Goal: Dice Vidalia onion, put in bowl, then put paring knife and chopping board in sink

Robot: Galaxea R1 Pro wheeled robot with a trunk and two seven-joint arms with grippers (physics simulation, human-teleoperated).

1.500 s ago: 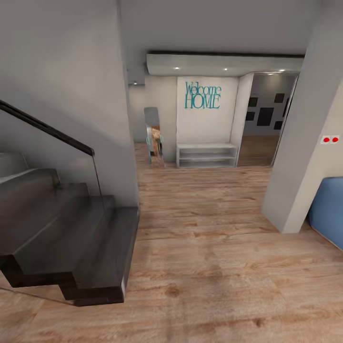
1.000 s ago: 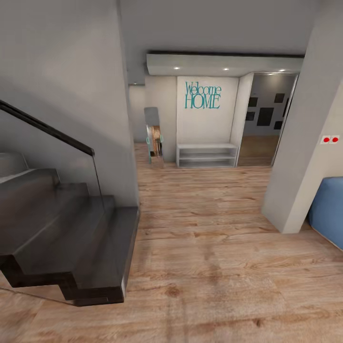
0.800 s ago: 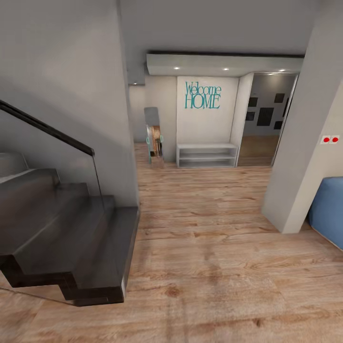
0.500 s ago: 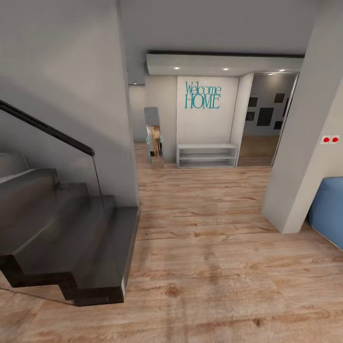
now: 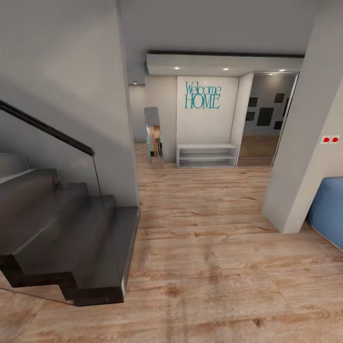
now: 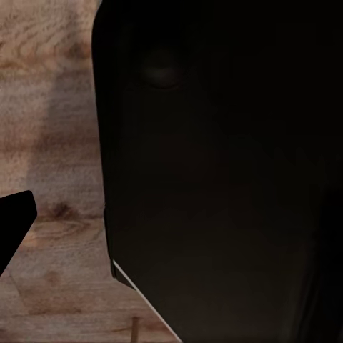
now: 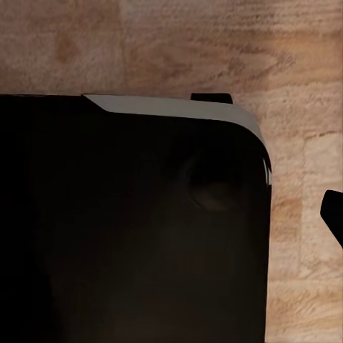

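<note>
Where the wood floor [image 5: 205, 247] ends, teal lettering [image 5: 203, 95] reads "Welcome HOME"; either claw's state cannot be told.

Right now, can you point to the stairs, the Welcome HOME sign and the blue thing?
stairs [image 5: 71, 238], head view, top of the lowest dark step.
Welcome HOME sign [image 5: 203, 95], head view, middle of the teal letters.
blue thing [image 5: 329, 209], head view, its front face.

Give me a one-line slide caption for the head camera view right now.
Entry hall on the way: dark staircase left, wood floor, teal Welcome HOME sign above a white bench.
</note>
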